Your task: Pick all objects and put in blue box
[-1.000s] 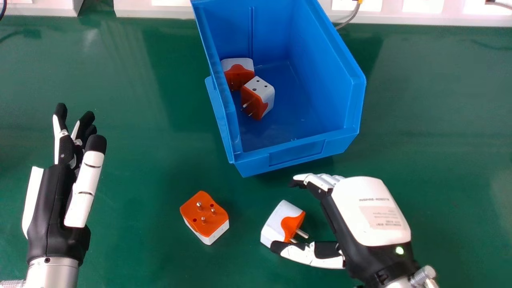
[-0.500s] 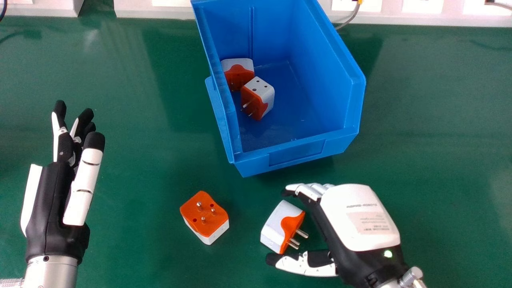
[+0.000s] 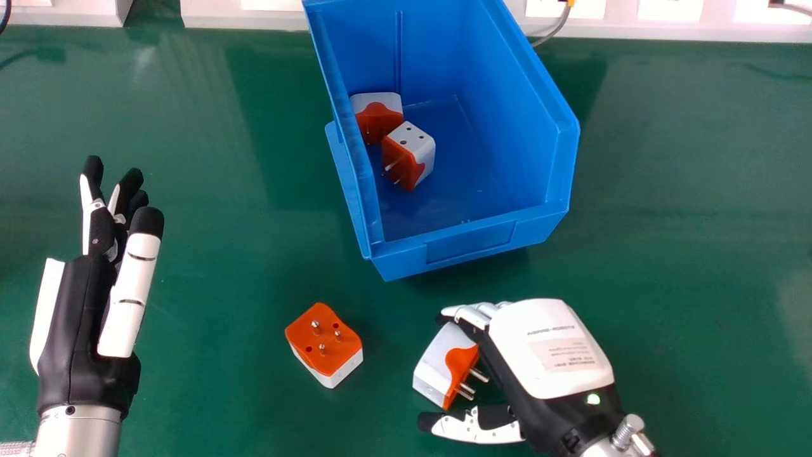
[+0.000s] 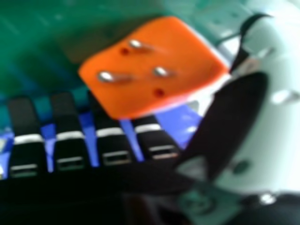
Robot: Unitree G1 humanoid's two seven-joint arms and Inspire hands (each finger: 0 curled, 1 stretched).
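No word or number can be read with certainty. Print shows in the head view on the right hand (image 3: 530, 374), on the white cover over its back. One short line of dark lettering (image 3: 550, 331) runs across that cover, on the side toward the fingers (image 3: 472, 315). Just beside it, toward the wrist, is a pale, four-sided label (image 3: 564, 353) with several lines of finer print, its characters too small to make out. The lettering above the label is larger than the print on it and stands directly on the white cover.
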